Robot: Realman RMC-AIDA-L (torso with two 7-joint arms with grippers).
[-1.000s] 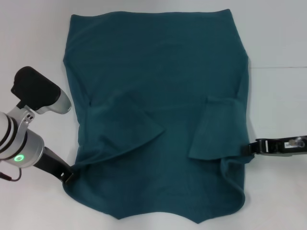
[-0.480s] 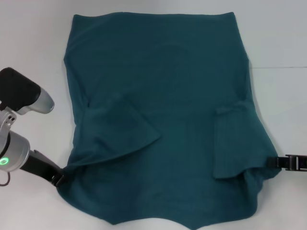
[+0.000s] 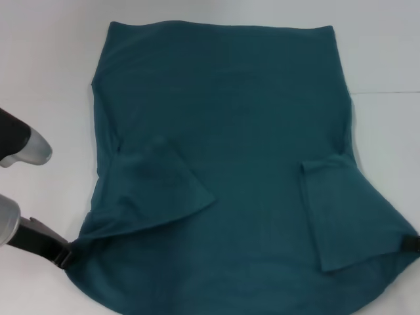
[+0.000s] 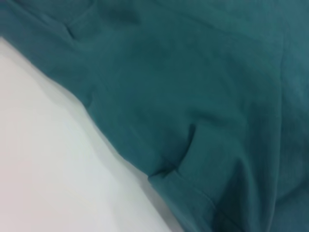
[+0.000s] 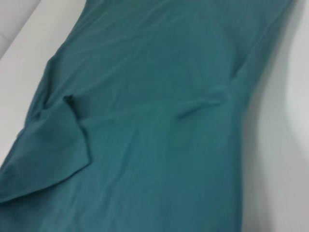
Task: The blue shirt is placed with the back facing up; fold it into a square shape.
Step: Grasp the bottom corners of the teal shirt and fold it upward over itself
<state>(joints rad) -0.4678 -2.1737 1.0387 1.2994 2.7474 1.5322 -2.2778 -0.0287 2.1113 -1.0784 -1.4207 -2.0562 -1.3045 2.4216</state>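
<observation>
My blue shirt [image 3: 230, 164] lies spread on the white table [image 3: 46, 72], plain teal side up, with its straight hem at the far edge and its near end running out of my head view. Both short sleeves are folded inward onto the body: the one on my left makes a broad triangular flap, the one on my right a narrower, squarish flap. The cloth is soft and faintly creased, and it widens toward me where I have hold of it.

My left gripper [image 3: 65, 252] is low at the shirt's near left corner, its dark tip touching the edge, pinched onto the fabric as far as I can see (the cloth puckers into a small ridge right there). My right gripper [image 3: 412, 243] is only a dark sliver at the frame's right edge, meeting the shirt's near right corner, and I cannot tell how its fingers stand. Neither wrist view shows fingers, only teal cloth [image 4: 193, 96] and table [image 5: 280, 145].
</observation>
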